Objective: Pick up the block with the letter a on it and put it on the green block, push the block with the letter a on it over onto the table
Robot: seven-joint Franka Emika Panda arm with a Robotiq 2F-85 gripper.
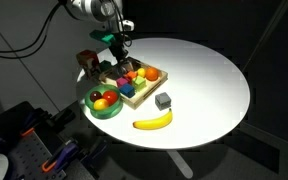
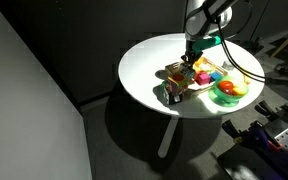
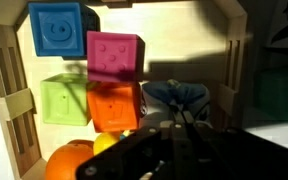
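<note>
Overview of the round white table [image 1: 214, 90] with the arm reaching in from above. The end effector [image 1: 119, 55] hangs over the wooden tray [image 3: 6, 120], close above its contents. In both exterior views it is too small to judge, and in the wrist view it is a dark, shadowed mass along the lower edge. Its fingers are closed, and a soft white and blue thing can be seen at their tips, but whether it is held between them cannot be told.

The block with the letter a [image 3: 56, 32] is a bright blue cube lying in the upper left corner of the tray in the wrist view, against the wooden walls. Its upward face carries a raised mark that is too blurred to read. The green block [image 3: 64, 100] lies just below it in the same view, touching or nearly touching it. A pink block [image 3: 114, 57] sits just beside the blue cube, and an orange block [image 3: 114, 105] sits beside the green one, directly under the pink. A round orange fruit [image 3: 69, 160] shows at the lower edge.

In an exterior view, a green bowl [image 1: 109, 113] holding fruit stands just beside the tray. A gray cube [image 1: 163, 101] and a banana [image 1: 152, 121] lie on the table near the tray's front side.
</note>
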